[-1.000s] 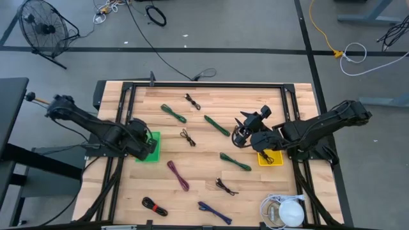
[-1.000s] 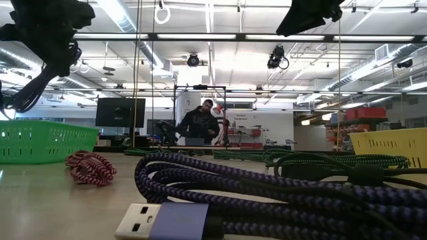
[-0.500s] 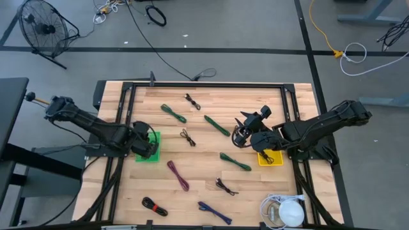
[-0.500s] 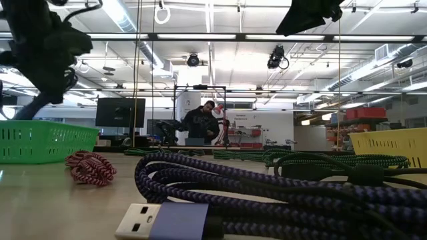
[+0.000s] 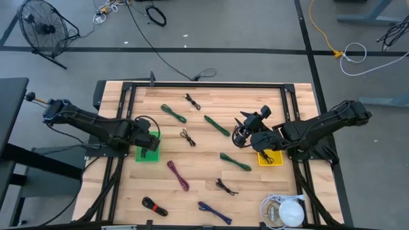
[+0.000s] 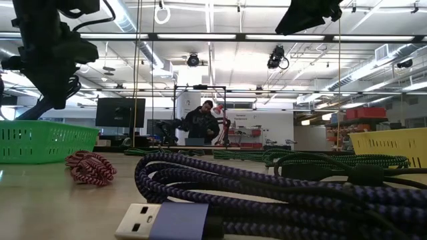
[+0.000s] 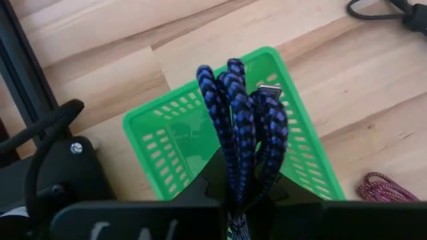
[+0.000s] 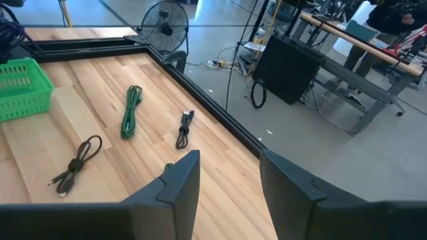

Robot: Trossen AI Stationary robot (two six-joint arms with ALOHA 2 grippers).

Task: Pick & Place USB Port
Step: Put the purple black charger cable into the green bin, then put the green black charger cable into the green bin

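Left wrist view shows my left pincer (image 7: 243,200) clamped on a blue cable (image 7: 241,127), bundled in loops that stand up out of my grip, with its metal USB plug showing at the top of the bundle. Right under it sits the green basket (image 7: 150,143) on the tabletop (image 7: 373,100), so I judge this to be the placing step: the cable is carried and hangs over the bin, not yet let go.

From the high view, my left pincer (image 5: 146,136) is over the basket's opening on the left side of the tabletop. My right pincer (image 5: 246,131) waits raised near the yellow basket (image 5: 270,158), its fingers apart and holding nothing.

Next, I think, I need to part my fingers and let the bundle drop into the basket. The loops are springy and could tip over the rim if dropped from the edge. Other cables lie scattered on the tabletop for later.
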